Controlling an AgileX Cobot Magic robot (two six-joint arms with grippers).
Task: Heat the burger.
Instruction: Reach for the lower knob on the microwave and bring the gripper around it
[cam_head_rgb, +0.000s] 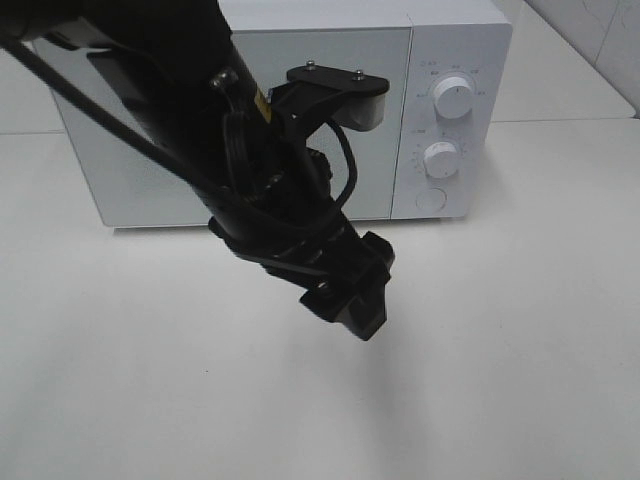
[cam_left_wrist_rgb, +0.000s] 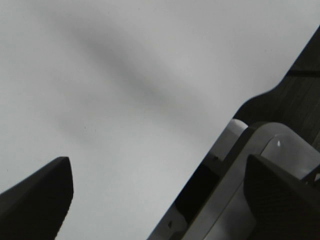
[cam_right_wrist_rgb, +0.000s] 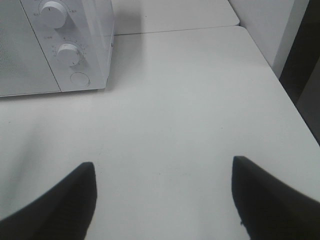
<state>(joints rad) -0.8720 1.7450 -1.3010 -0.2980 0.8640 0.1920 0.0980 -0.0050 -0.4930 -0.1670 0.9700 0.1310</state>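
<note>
A white table (cam_head_rgb: 520, 350) fills the exterior view from edge to edge. A white microwave (cam_head_rgb: 395, 150) stands on it across the upper part of the frame, its door shut and facing forward, with two round knobs (cam_head_rgb: 453, 98) on its right-hand panel.

I count one microwave (cam_head_rgb: 380, 180) with two dials (cam_head_rgb: 453, 97) and one round button (cam_head_rgb: 431, 199). One table (cam_head_rgb: 520, 350). Two grippers of mine: left gripper (cam_left_wrist_rgb: 156, 165), right gripper (cam_right_wrist_rgb: 162, 162).

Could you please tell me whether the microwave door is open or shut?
Shut: the microwave door sits flush beside the control panel, with no interior showing.
</note>
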